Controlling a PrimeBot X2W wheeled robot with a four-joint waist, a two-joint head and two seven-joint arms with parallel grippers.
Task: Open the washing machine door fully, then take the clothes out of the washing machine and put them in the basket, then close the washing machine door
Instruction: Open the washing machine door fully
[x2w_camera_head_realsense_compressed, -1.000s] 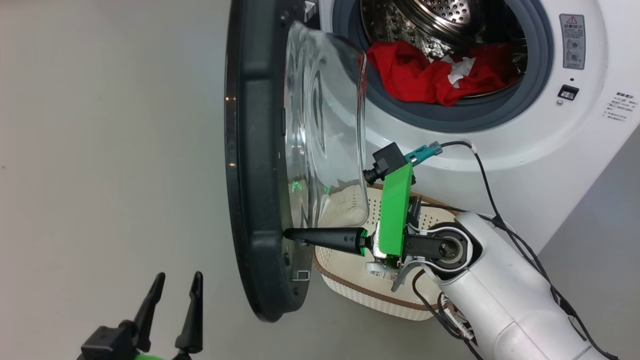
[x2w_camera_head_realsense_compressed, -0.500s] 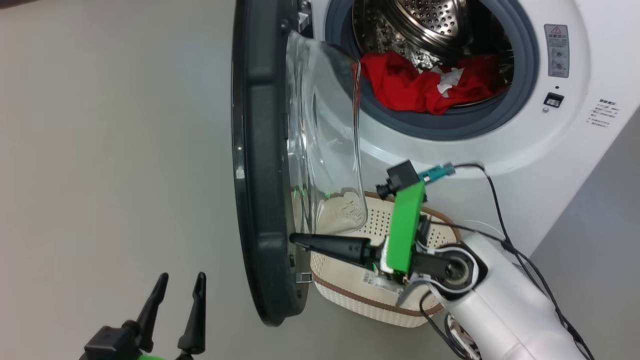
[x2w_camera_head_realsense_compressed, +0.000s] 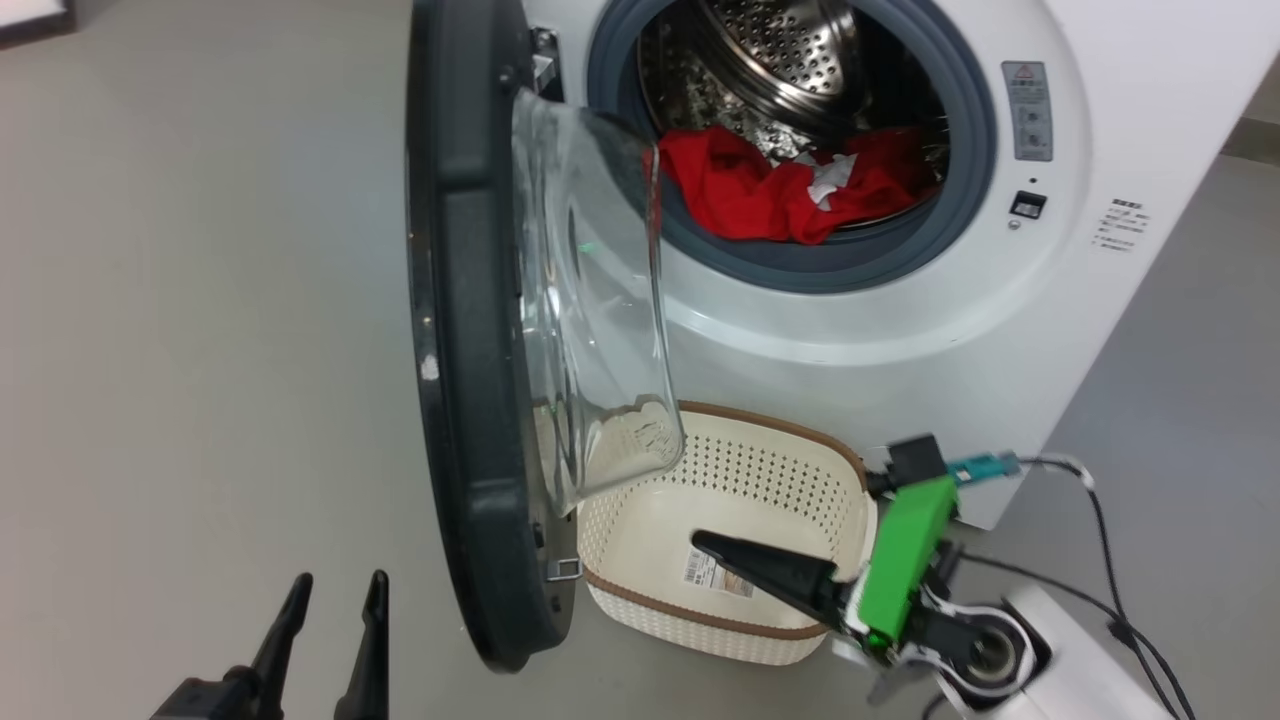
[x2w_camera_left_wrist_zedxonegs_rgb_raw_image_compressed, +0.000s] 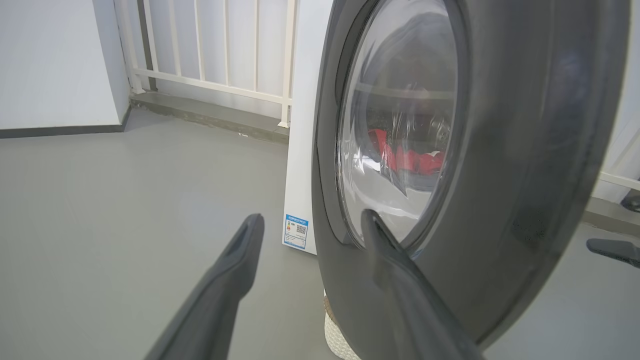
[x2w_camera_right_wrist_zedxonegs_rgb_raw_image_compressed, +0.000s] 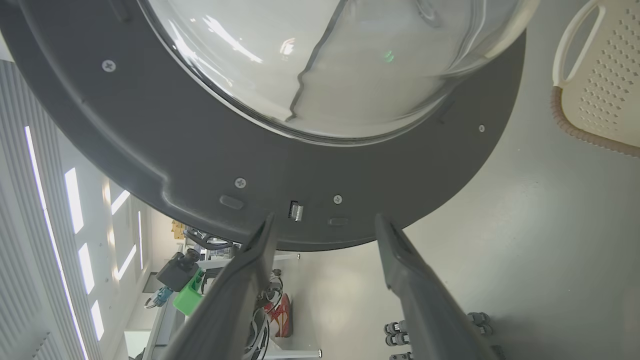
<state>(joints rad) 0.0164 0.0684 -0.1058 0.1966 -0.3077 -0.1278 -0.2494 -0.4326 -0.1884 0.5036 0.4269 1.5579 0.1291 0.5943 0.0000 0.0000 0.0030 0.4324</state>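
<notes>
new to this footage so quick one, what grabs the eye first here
The black-rimmed washing machine door hangs open, edge-on at centre-left of the head view, its glass bowl bulging rightward. Bright red clothes lie in the drum mouth at the top. The cream basket sits on the floor below, with the right gripper pointing open fingers across it.

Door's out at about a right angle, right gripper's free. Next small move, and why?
Probably raise the right gripper from by the basket toward the mouth of the drum. It is open and apart from the washing machine door, which stands clear of the opening, and the clothes lie at the drum's front lip.
</notes>
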